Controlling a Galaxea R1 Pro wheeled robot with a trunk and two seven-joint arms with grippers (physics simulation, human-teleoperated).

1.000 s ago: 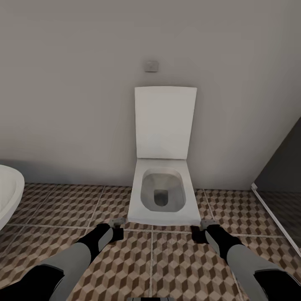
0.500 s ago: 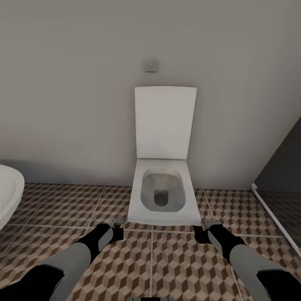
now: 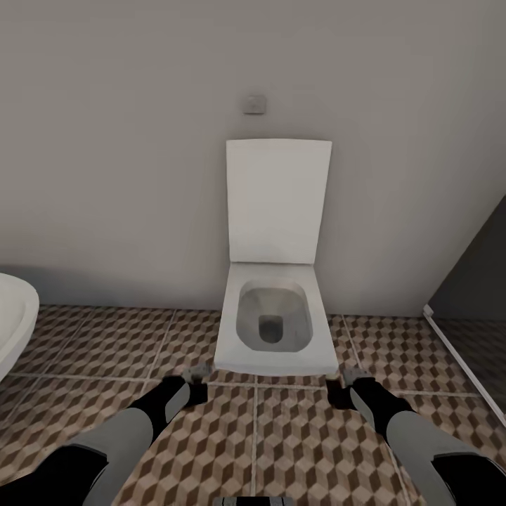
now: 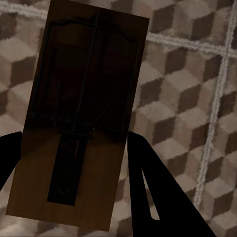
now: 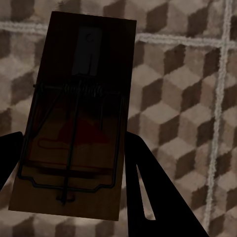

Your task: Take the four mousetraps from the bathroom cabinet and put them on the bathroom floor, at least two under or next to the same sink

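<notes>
Two mousetraps in hand, one per arm. Left wrist view: mousetrap (image 4: 79,118) sits betw. the dark fingers (image 4: 148,187) of the left gripper (image 4: 74,163), clamped on its long edges; brown board w/ dark spring wire, held above the bathroom floor (image 4: 192,98), cube-pattern tiles beyond; right wrist view: second mousetrap (image 5: 79,123) likewise pinched betw. the right gripper (image 5: 69,168) fingers (image 5: 143,182), reddish patch under the wire, tiles (image 5: 187,98) behind it.

Head view: left gripper (image 3: 194,374) and right gripper (image 3: 349,377) low over the floor (image 3: 105,351), either side of the front of a white toilet (image 3: 275,330), lid up against the grey wall (image 3: 126,154); traps themselves too small to make out here; small grey flush plate (image 3: 254,104) above the lid; white rounded rim (image 3: 14,323) at the left edge; dark panel (image 3: 478,274) at the right edge.

Vs 0.5 s ago: whole head view shifted a little, toilet and plate slightly higher, white rim showing less, so camera moved; arms about the same place in frame; both grips unchanged.
</notes>
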